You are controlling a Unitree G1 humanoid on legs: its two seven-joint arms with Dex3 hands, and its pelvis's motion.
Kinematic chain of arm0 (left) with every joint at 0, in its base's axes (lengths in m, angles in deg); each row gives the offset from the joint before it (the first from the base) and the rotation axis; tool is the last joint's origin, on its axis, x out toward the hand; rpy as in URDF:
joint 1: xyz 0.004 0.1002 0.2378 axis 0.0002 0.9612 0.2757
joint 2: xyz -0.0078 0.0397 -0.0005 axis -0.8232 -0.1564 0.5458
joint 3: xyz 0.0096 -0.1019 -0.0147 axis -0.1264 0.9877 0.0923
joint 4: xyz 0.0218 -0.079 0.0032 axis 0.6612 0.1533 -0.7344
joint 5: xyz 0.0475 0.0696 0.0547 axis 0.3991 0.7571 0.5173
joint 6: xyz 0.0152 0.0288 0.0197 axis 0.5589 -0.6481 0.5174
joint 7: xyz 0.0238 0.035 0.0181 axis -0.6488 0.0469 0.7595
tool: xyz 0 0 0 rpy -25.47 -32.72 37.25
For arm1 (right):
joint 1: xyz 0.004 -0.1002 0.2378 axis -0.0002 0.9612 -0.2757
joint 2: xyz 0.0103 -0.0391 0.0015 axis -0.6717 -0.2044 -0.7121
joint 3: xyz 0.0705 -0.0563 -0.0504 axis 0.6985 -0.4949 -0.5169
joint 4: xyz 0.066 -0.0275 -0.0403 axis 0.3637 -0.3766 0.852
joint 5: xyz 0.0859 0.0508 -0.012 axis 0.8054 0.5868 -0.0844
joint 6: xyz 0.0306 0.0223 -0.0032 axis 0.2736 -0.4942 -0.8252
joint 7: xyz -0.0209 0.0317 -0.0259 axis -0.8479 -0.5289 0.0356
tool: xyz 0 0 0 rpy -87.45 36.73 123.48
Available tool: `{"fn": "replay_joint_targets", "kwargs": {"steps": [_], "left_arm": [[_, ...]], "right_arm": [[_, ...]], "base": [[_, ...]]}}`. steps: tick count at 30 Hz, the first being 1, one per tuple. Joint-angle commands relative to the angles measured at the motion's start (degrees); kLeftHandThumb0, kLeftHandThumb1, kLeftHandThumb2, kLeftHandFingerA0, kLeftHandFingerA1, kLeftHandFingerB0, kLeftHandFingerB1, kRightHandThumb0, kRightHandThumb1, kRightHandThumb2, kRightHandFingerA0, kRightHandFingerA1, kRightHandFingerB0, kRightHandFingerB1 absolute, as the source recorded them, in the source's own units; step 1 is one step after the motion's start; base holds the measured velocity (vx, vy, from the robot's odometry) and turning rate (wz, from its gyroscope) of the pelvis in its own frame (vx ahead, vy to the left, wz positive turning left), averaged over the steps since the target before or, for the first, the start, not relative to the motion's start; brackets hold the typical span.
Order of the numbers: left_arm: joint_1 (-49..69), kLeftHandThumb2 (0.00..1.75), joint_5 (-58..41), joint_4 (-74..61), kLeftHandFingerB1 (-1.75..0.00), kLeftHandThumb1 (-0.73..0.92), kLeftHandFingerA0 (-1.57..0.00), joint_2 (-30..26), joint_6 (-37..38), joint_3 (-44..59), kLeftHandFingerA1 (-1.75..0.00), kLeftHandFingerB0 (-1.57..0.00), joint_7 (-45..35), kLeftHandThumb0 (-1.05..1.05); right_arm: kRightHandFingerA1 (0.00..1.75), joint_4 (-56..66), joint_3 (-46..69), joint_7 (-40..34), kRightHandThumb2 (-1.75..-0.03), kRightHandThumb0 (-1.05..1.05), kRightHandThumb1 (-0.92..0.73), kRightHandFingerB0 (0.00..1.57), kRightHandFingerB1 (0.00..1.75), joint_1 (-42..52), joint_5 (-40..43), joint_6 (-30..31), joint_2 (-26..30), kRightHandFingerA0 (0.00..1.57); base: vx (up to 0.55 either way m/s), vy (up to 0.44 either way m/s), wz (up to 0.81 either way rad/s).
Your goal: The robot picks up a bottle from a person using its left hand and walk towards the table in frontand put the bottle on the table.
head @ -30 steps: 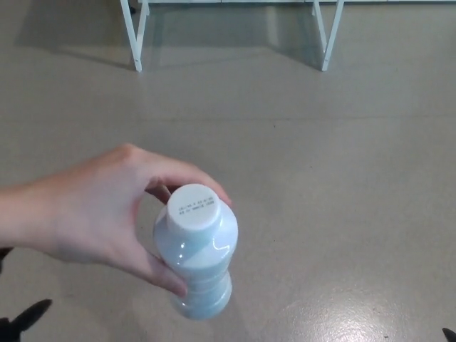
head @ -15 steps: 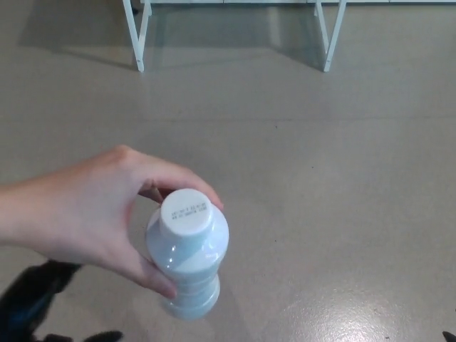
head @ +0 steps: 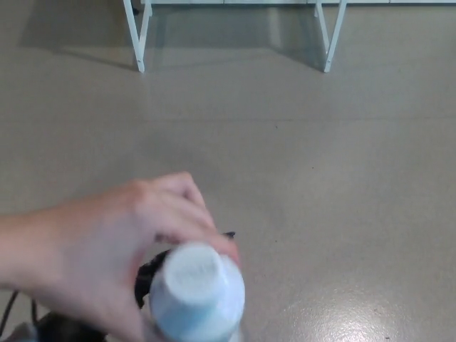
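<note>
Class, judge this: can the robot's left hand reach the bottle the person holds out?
Probably yes. The left hand shows black just beside the bottle, under the person's hand. That hand wraps the bottle's left side, so free room to grip looks tight.

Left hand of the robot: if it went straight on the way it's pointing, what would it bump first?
The left hand is mostly hidden, but it seems to point at the bottle held by the person's hand. So probably the bottle first, though depth is unclear.
</note>
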Motion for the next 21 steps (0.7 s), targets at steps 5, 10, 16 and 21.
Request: {"fn": "replay_joint_targets", "kwargs": {"steps": [5,10,16,21], "left_arm": [[-8.05,0.61,4.68,0.74,-0.08,0.37,-0.18,9.20,-14.54,-3.89,-0.46,0.00,7.34,-0.59],[-10.52,0.71,11.48,4.34,-0.20,0.40,-0.71,19.41,-14.40,-6.91,-0.64,-0.05,16.73,-0.60],[-9.96,0.66,16.37,7.67,-0.53,0.80,-1.13,24.68,-12.98,-10.50,-1.18,-0.75,20.25,-0.11],[-8.71,0.70,19.17,8.50,-1.11,0.81,-0.98,24.88,-11.35,-11.80,-1.36,-0.68,21.82,-0.05]], "right_arm": [[0.51,-0.30,-0.06,-0.59,-0.59,-0.46,-0.63,0.45,0.38,0.34,0.04,0.04,1.02,0.72],[0.61,-0.32,-0.12,-0.81,-0.82,-0.50,-0.50,0.39,0.51,-0.25,0.13,0.24,0.85,0.62],[0.61,-0.21,-0.49,-0.56,-0.82,-0.51,-0.52,0.36,0.50,-1.09,-0.16,0.12,0.87,0.61],[0.59,-0.15,0.11,0.07,-0.82,-0.50,-0.51,0.36,0.50,-1.38,0.55,-0.44,1.16,0.57]], "base": [[0.00,0.000,0.00],[0.00,0.000,0.00],[0.00,0.000,0.00],[0.00,0.000,0.00]]}}
